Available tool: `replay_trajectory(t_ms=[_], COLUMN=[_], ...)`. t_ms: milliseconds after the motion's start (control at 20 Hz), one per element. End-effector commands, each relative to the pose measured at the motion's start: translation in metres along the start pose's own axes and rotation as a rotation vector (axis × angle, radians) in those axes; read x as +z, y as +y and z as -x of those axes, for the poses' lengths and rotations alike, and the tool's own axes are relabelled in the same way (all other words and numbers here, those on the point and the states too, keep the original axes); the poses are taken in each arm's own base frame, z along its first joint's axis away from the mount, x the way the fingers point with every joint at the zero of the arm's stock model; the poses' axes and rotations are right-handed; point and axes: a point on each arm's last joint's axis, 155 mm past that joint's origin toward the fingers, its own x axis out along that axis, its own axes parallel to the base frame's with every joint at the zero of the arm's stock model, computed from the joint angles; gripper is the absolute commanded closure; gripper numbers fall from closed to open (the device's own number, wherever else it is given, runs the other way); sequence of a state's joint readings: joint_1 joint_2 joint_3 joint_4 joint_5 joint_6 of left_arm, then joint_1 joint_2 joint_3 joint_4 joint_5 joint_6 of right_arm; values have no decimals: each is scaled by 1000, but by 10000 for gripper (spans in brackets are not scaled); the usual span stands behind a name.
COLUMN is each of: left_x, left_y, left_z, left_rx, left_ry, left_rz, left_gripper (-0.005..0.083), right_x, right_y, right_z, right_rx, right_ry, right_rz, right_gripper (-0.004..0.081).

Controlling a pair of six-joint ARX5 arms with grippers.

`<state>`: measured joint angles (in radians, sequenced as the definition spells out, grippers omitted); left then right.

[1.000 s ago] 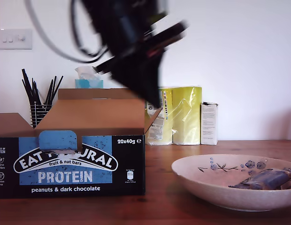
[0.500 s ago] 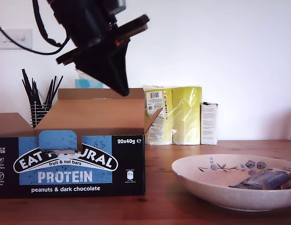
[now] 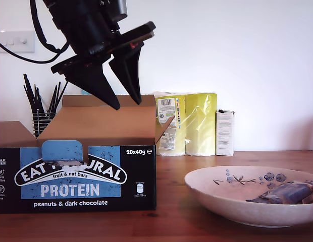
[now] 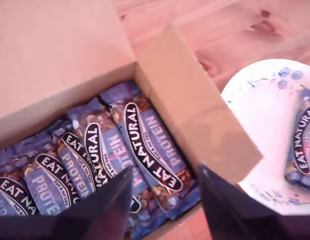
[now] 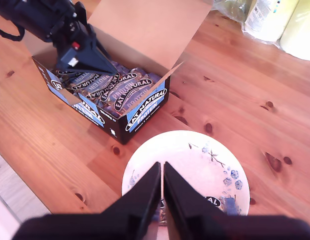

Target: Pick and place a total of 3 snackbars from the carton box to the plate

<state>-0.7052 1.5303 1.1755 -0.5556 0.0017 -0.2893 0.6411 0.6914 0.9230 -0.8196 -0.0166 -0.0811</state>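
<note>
- Jaws of first gripper [image 3: 127, 104] stand spread wide with nothing between them, hanging over the open box [image 3: 86, 176], at 11 o'clock in the exterior view.
- Jaws of second gripper [image 5: 161, 167] are pressed together and empty, above the rim of the plate [image 3: 217, 194].
- Box sits at 8 o'clock in the exterior view, flaps up, with snackbars [image 4: 150, 145] packed side by side inside.
- Plate lies at 4 o'clock in that view, near the box and not touching it.
- One bar [image 3: 288, 192] rests in the plate, toward its 3 o'clock side in the exterior view.
</note>
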Motion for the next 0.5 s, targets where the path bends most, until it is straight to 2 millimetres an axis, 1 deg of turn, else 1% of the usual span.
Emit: replay_trajectory(t_ms=[0, 50, 150, 450], left_x=[-21, -23, -25, -31], left_y=[5, 6, 7, 9], left_z=[-22, -26, -31, -47], left_rx=[23, 26, 29, 41], left_ry=[72, 81, 90, 111], left_rz=[14, 23, 27, 47], left_gripper=[358, 353, 307, 307], right_x=[5, 5, 5, 5], right_y=[0, 0, 0, 0], right_z=[2, 2, 2, 2], right_rx=[0, 0, 0, 0], right_ry=[-17, -17, -17, -17], right_rz=[8, 15, 22, 24], right_gripper=[783, 783, 783, 783])
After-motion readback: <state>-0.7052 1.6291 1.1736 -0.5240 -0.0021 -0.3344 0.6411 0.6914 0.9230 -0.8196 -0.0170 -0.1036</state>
